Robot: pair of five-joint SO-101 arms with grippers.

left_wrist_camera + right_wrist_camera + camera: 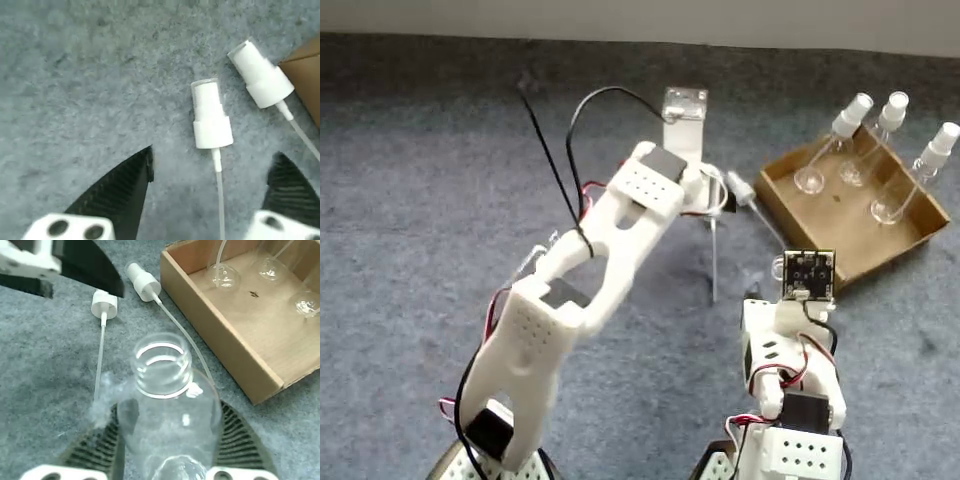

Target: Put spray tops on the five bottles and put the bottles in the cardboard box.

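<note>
**Two arms beside the cardboard box, high and wrist views.** The cardboard box (790,215) lies open on the grey carpeted tabletop (440,200). Three capped bottles stand inside it, each with a white spray top fitted: first bottle (830,150), second bottle (875,140), third bottle (915,175).

Outside the box, near its long side wall, two loose spray tops lie on the carpet with their thin dip tubes trailing away from the heads. The nearer spray top (260,75) lies just beside the box corner. The farther spray top (210,117) lies one step further out from the box, close to the first and not touching it.

The left end effector (214,154) hangs over this farther spray top. Its black fingers are spread wide, one on each side of the dip tube, and grasp nothing.

The right end effector (167,440) is near the same side wall of the box. It is closed around an open bottle (162,390) of clear material that has no spray top, and the bare neck points toward the loose spray tops.

A clear container (685,105) lies well apart from the box, beyond the left end effector.
</note>
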